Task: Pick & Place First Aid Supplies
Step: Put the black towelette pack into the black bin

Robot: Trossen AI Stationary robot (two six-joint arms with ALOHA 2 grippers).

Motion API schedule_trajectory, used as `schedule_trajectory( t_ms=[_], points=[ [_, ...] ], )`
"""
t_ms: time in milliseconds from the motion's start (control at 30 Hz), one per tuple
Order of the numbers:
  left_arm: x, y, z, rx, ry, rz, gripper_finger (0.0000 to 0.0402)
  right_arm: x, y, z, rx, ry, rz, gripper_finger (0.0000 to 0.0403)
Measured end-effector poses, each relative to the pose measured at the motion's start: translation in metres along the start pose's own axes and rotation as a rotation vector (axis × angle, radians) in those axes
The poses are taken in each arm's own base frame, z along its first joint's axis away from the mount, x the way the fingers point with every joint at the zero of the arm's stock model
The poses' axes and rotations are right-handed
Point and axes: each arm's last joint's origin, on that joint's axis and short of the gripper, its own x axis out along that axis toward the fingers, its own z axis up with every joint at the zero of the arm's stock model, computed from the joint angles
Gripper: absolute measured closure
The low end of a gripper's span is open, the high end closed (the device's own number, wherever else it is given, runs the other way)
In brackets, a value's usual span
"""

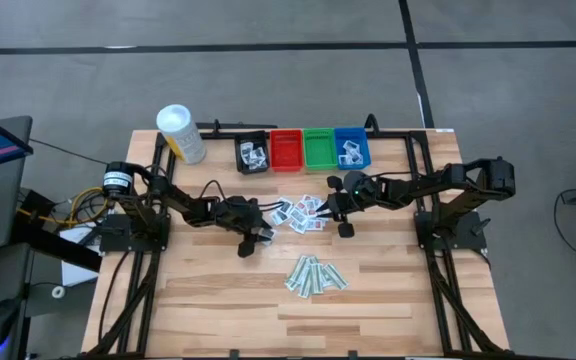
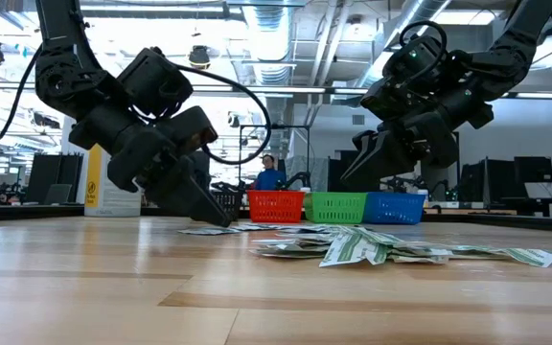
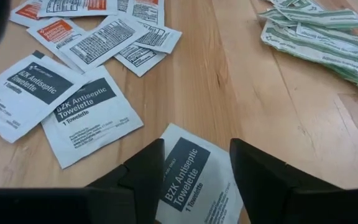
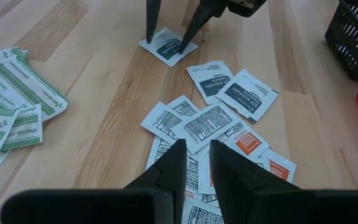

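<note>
Left gripper (image 3: 194,177) is down at the table with its fingers (image 3: 143,174) spread, straddling one white antiseptic towelette packet (image 3: 191,177) that lies flat on the wood; released, not pinching it. The right wrist view shows the same: both fingertips planted on either side of that packet (image 4: 166,46), which sits apart from the main cluster.

Right gripper (image 4: 194,165) hovers above the scattered white packets (image 1: 303,213), fingers nearly together with a narrow gap; nothing visible between them.

Layout: the white packets lie in a loose overlapping heap mid-table, between the two grippers. The pale-green wrapped strips (image 1: 315,275) sit in a fanned pile nearer the front edge, well apart from the white ones. Bare wood (image 1: 388,290) lies left and right of the green pile and along the whole near side.

Far edge is crowded: black bin (image 1: 253,153), red bin (image 1: 286,150), green bin (image 1: 319,149) and blue bin (image 1: 352,148) in a row, touching. Black and blue bins hold a few packets. White canister (image 1: 181,133) stands at the far-left corner.

Packet look: squarish, white, dark-blue label block; others show fine black print or orange-red blocks.
</note>
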Motion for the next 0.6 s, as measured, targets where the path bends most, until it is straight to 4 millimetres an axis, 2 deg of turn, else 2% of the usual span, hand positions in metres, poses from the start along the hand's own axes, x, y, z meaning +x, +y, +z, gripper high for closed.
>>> schedule_trajectory(
  t_ms=[300, 600],
  points=[
    [-0.0004, 0.0023, -0.0053, 0.043, 0.066, 0.087, 0.0224, 0.0, 0.0, 0.0, 0.0, 0.0, 0.0, 0.0338],
    [-0.0019, 0.0024, -0.0103, 0.038, 0.091, 0.098, 0.0224, 0.0, 0.0, -0.0001, -0.001, 0.0, 0.0, 0.0338]
  ],
)
